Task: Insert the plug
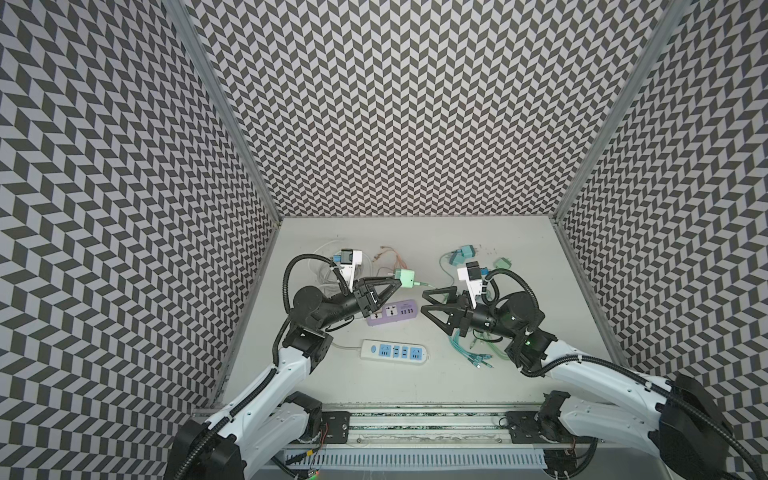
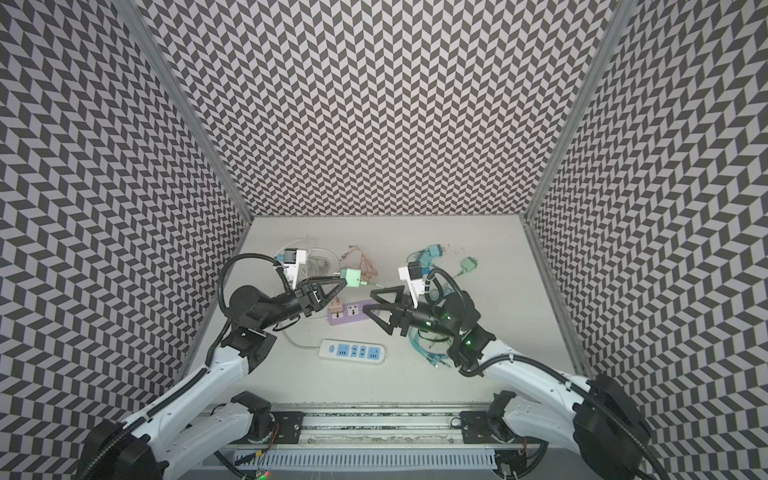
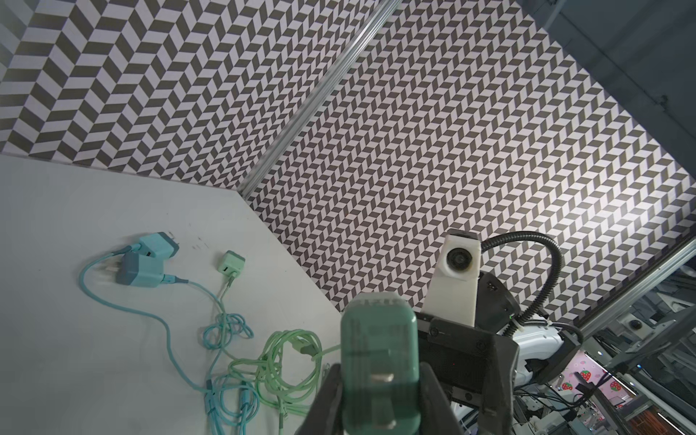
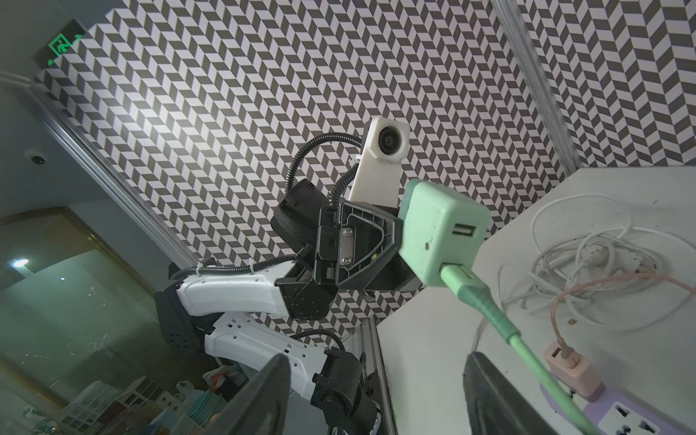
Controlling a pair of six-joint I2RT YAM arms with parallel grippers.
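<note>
Two arms meet near the middle of the white table (image 1: 478, 395) in both top views. Left gripper (image 1: 398, 284) is clamped on a mint-green USB charger plug (image 1: 405, 277), held off the table and sitting just above the purple power strip (image 1: 395, 312) in the frame. In the left wrist view the fingers (image 3: 327, 399) pinch the charger's sides and its metal prongs face that camera. A green cable (image 4: 527, 346) is plugged into one USB port of the charger and trails off toward the right gripper (image 1: 424, 302), whose jaws stand spread apart with nothing between them, tips just right of the purple strip's end in a top view; the cable passes near its upper finger, contact unclear. A pink adapter (image 2: 336, 306) is seated in the purple strip's left end. White power strip (image 1: 394, 352) with blue sockets lies lower in the frame, apart from both grippers. Teal chargers (image 1: 463, 253) and a small green charger (image 1: 503, 263) rest at upper right of the table, with tangled teal and green cords below them, partly under the right arm. White cable coil (image 4: 583, 256) lies at upper left of the table, behind the left wrist.
</note>
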